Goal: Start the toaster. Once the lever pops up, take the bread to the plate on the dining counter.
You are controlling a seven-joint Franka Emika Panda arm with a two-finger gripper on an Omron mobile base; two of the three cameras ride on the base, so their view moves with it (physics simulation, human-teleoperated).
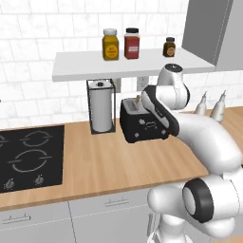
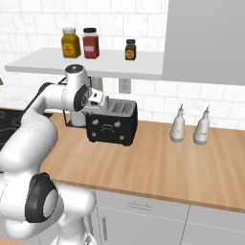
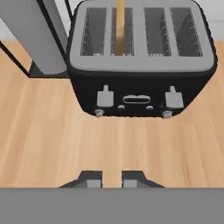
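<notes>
Wood countertop (image 1: 109,161) carrying toaster (image 3: 142,61) at far wall, bread (image 3: 120,26) standing upright in a left-hand slot, levers (image 3: 105,96) looking up. Gripper (image 3: 112,179) hovering near side of toaster, fingers nearly closed on nothing. Risk: narrow tab, so off-centre push slipping off lever or shoving toaster back toward paper-towel roll (image 1: 100,111).

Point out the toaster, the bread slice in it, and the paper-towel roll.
toaster (image 3: 140,89), hand view: on its black front face.
bread (image 3: 120,26), hand view: on the tan edge standing in a left slot.
paper-towel roll (image 1: 101,111), left base view: on the white roll's side.
</notes>
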